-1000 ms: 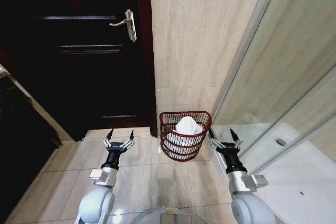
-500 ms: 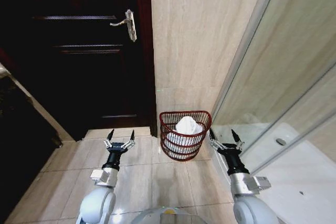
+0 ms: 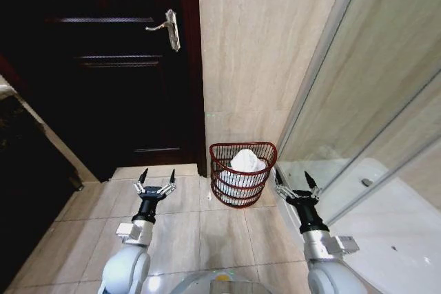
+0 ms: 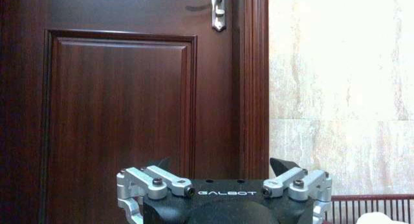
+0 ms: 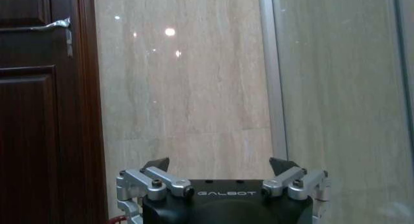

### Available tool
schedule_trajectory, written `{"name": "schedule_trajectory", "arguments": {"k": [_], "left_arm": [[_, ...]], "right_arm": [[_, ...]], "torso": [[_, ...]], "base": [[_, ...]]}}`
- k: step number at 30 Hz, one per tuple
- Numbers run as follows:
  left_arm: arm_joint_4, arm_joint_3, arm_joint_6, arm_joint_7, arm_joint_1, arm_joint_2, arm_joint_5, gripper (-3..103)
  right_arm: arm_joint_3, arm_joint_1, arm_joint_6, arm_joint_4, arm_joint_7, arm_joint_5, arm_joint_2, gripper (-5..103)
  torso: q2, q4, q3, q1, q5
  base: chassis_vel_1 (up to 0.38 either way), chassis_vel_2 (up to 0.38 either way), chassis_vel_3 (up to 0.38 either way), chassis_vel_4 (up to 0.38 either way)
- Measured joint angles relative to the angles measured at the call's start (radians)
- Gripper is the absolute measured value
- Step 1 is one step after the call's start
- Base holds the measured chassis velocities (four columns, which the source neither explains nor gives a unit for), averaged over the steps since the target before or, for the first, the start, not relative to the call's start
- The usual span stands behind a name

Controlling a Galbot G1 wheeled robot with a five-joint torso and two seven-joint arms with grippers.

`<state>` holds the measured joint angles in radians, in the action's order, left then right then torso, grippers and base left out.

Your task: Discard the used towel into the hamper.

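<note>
The hamper, a small dark red woven basket, stands on the floor against the beige tiled wall, just right of the door. A white towel is heaped inside it and rises above the rim. My left gripper hangs open over the floor tiles to the hamper's left, holding nothing. My right gripper hangs open to the hamper's right, also holding nothing. In the left wrist view the left gripper faces the door, with the hamper's rim and a bit of the towel at the corner.
A dark wooden door with a metal lever handle stands closed at the left. A glass shower partition runs along the right, beside the right arm. Beige floor tiles lie open between the arms.
The whole head view has shifted slightly, so the camera moved. Both grippers stay open, and the towel stays in the hamper.
</note>
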<state>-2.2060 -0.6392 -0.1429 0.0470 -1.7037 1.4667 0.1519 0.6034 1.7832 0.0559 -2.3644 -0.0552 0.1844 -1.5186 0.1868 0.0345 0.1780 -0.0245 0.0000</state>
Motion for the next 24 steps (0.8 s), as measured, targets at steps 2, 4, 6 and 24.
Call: {"name": "schedule_trajectory", "arguments": {"k": [2,4,6,24], "left_arm": [[0.000,0.000,-0.001,0.000,-0.002,0.000,0.000,100],[0.001,-0.003,-0.010,-0.001,-0.006,0.000,0.000,100],[0.003,-0.004,-0.015,-0.001,-0.009,0.000,0.000,100],[0.014,-0.007,-0.024,-0.002,-0.004,0.002,0.000,100]], "right_arm": [[0.000,0.002,0.001,0.000,0.000,0.000,0.000,100],[0.000,0.008,0.007,-0.001,-0.001,-0.001,-0.001,100],[0.000,0.011,0.009,-0.001,-0.002,-0.001,-0.002,100],[0.002,0.015,0.016,0.001,0.005,-0.005,-0.011,100]], "torso": [[-0.002,0.0000,-0.001,0.000,0.0000],[-0.009,0.0000,-0.007,0.002,0.0000],[-0.012,0.0000,-0.010,0.002,0.0000],[-0.054,0.0000,-0.042,0.013,0.0000]], "base": [[0.000,0.000,0.000,0.000],[0.000,0.000,0.000,0.000],[0.000,0.000,0.000,0.000],[0.000,0.000,0.000,0.000]]}}
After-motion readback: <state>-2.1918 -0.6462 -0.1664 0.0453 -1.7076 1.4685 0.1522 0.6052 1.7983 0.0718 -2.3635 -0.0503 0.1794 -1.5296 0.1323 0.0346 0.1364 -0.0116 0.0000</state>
